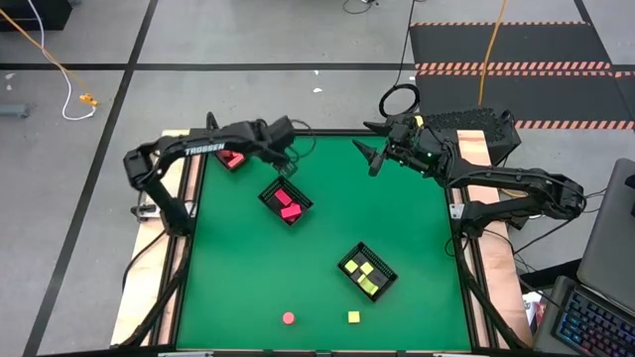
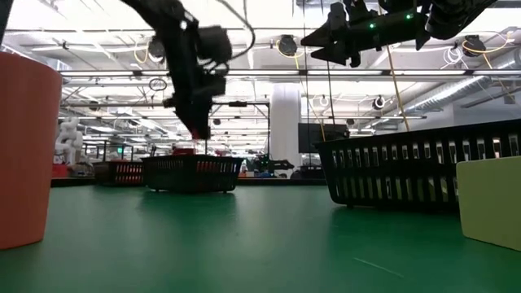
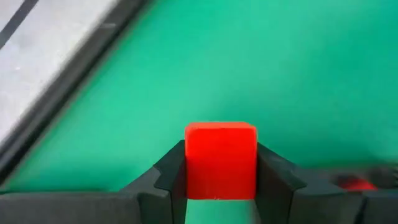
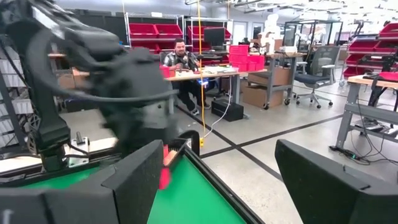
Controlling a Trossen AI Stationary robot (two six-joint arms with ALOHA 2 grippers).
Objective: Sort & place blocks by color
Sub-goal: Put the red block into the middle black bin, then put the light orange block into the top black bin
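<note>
My left gripper (image 1: 287, 162) hangs above the table's far left part, just beyond the black tray (image 1: 286, 201) that holds red blocks, and is shut on a red cube (image 3: 221, 160). My right gripper (image 1: 370, 157) waits open in the air over the far edge, touching nothing. A second black tray (image 1: 367, 271) with yellow blocks sits toward the near right. A round red block (image 1: 289, 318) and a yellow cube (image 1: 353, 316) rest on the green mat near the near edge. More red pieces (image 1: 233, 157) lie at the far left corner. My left gripper pinches the red cube by two opposite side faces (image 3: 189, 163), one dark finger (image 3: 166, 177) on each side. The fingers point down from above. The cube is lifted clear of the green mat and sits square in the hold.
The green mat (image 1: 238, 278) has open room on its near left and in the middle. Raised black rails (image 1: 194, 228) border the mat. In the low view the red block (image 2: 24, 146) and the yellow cube (image 2: 488, 199) stand close. A person (image 4: 180, 53) sits at a desk beyond the table.
</note>
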